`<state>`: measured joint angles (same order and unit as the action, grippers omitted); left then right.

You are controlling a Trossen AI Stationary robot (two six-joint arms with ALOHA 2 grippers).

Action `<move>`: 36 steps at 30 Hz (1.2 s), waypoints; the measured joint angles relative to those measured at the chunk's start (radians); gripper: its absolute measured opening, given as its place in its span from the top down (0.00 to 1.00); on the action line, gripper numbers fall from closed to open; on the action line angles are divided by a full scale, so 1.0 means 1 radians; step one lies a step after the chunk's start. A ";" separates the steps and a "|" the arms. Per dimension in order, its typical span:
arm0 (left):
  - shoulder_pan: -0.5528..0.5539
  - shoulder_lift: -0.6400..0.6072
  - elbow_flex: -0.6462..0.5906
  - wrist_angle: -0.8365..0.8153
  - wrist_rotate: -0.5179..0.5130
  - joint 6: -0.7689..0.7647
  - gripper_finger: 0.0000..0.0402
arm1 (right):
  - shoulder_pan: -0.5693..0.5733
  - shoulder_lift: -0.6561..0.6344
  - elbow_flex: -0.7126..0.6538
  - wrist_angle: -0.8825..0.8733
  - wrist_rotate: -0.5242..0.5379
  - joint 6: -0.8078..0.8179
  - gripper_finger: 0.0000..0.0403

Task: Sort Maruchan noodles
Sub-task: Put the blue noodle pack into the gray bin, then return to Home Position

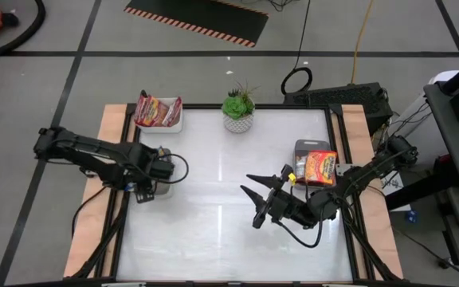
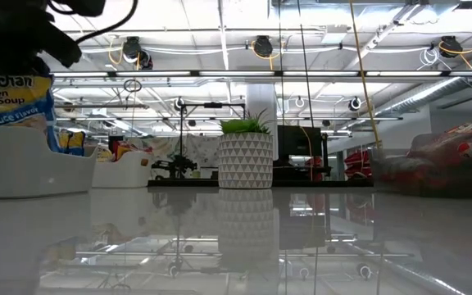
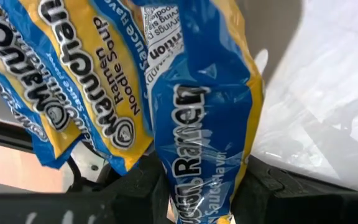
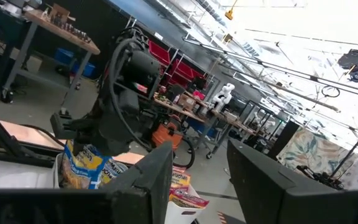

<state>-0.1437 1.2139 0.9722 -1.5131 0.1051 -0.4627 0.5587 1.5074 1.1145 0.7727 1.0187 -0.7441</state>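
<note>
My left gripper [image 3: 197, 186] pinching blue packet [image 3: 197, 124] over left tray [image 2: 23, 172], two blue mates inside. Best lower first, release flat. Right gripper [image 1: 255, 199] mid-table, jaws apart, empty. Beyond: orange packet [image 1: 319, 167], red packets [image 1: 156, 112].

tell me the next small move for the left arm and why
Probably open the left gripper and let go. Its fingers pinch a blue-and-yellow packet that hangs beside two matching packets, over the white tray at the table's left edge, so the packet seems to be at its pile.
</note>
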 joint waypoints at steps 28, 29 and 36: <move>0.061 0.035 0.000 -0.017 -0.155 -0.057 0.33 | 0.031 0.000 0.000 0.000 0.005 -0.053 0.64; 0.061 0.031 0.000 -0.026 -0.170 -0.063 0.33 | 0.031 0.000 0.000 0.000 0.005 -0.052 0.64; 0.061 -0.051 0.025 -0.059 -0.326 -0.138 0.33 | 0.031 0.000 0.000 -0.029 0.004 0.005 0.64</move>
<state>-0.0827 1.1625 0.9977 -1.5721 -0.2213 -0.6006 0.5892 1.5074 1.1145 0.7435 1.0231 -0.7394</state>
